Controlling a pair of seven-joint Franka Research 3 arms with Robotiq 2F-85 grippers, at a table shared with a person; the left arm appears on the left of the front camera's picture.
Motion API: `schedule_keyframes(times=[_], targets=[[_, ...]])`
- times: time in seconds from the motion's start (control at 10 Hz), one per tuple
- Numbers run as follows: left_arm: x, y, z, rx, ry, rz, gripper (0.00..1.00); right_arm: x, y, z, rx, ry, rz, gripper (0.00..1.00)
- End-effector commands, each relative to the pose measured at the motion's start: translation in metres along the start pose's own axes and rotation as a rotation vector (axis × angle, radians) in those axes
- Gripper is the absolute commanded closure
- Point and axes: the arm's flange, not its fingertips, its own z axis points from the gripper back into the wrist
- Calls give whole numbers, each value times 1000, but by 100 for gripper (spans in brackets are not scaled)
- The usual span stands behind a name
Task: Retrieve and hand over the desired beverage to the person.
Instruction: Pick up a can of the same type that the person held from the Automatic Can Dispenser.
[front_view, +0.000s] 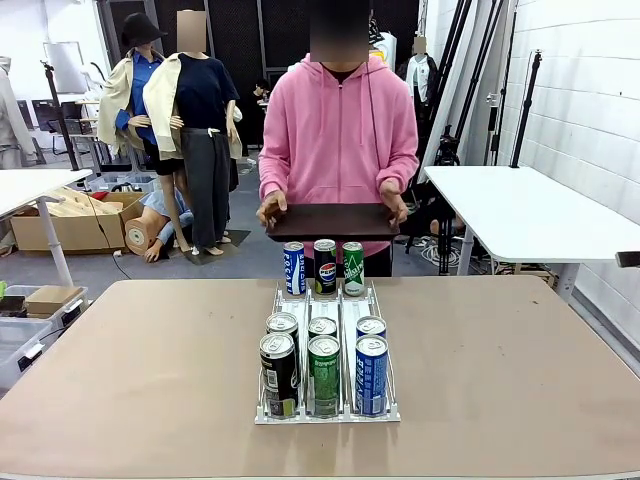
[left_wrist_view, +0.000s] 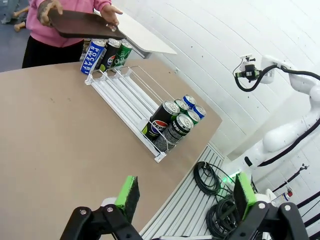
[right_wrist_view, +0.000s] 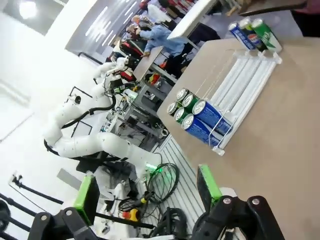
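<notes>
- Nine cans (front_view: 324, 375) are standing at one rack (front_view: 330, 300) at mid-table (front_view: 150, 370): three just beyond its far end, six in its near end.
- The person (front_view: 340, 130) is standing at the table's far edge, both hands holding one dark tray (front_view: 333, 220).
- The left wrist view is giving the "POCARI SWEAT" print on the far blue can (left_wrist_view: 92, 56).
- The left gripper (left_wrist_view: 186, 195) and right gripper (right_wrist_view: 147, 192) are gaping wide, empty.

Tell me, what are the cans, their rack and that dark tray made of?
Cans: likely aluminium, glossy printed sides, bare silvery tops with pull tabs. Rack: white rails with thin wire guides, plastic or coated metal; unclear which. Tray: dark brown, matte; perhaps plastic or wood.
</notes>
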Motion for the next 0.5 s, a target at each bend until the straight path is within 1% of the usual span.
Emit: schedule_keyframes(times=[0.0, 0.2, 0.4], targets=[[1, -2, 1, -9, -10, -6, 0, 10, 1, -4, -30, 3, -68, 0], [1, -2, 1, -9, -10, -6, 0, 10, 0, -4, -8, -9, -47, 0], [1, -2, 1, -9, -10, -6, 0, 4, -2, -2, -15, 7, -51, 0]])
